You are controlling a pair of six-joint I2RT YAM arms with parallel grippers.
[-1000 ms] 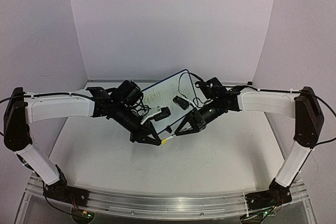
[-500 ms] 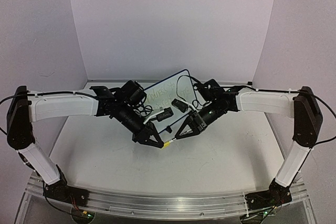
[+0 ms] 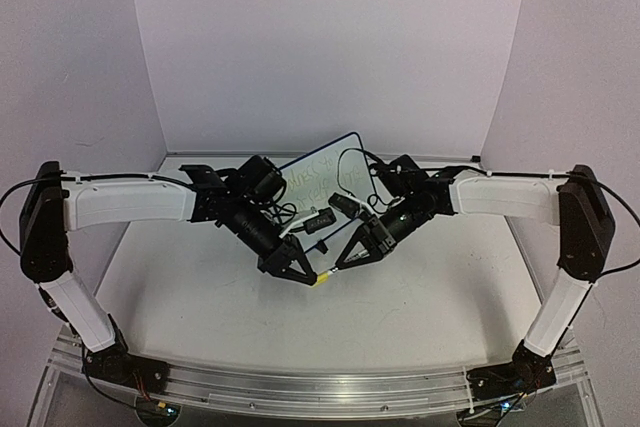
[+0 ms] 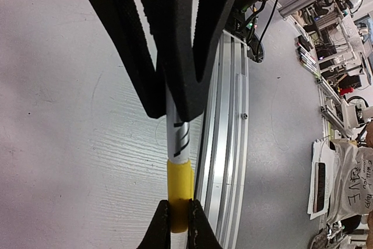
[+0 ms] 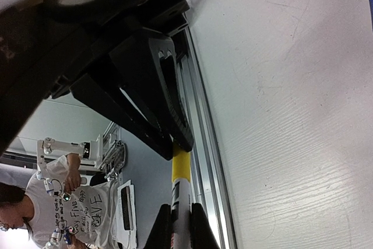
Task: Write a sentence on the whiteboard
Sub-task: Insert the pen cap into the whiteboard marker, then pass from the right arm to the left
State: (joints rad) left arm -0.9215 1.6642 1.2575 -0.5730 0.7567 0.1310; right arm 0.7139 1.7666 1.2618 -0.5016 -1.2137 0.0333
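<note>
A marker with a white barrel (image 4: pixel 178 138) and a yellow cap (image 4: pixel 179 182) hangs between my two grippers, above the table in front of the whiteboard (image 3: pixel 318 169). My left gripper (image 4: pixel 178 221) is shut on the yellow cap. My right gripper (image 5: pixel 180 225) is shut on the white barrel (image 5: pixel 181 199), just behind the cap (image 5: pixel 180 166). In the top view the two grippers meet tip to tip at the marker (image 3: pixel 324 275). The whiteboard stands tilted at the back. The sentence (image 3: pixel 306 177) shows on it as faint strokes, partly hidden by the arms.
The white table (image 3: pixel 400 317) ends in a metal rail (image 3: pixel 300 387) at the near edge. The rail also shows under the marker in the left wrist view (image 4: pixel 224 144). Cables and the board's black clip feet (image 3: pixel 320 219) lie behind the grippers.
Both grippers have moved together slightly towards the near edge and right, with the marker still held between them.
</note>
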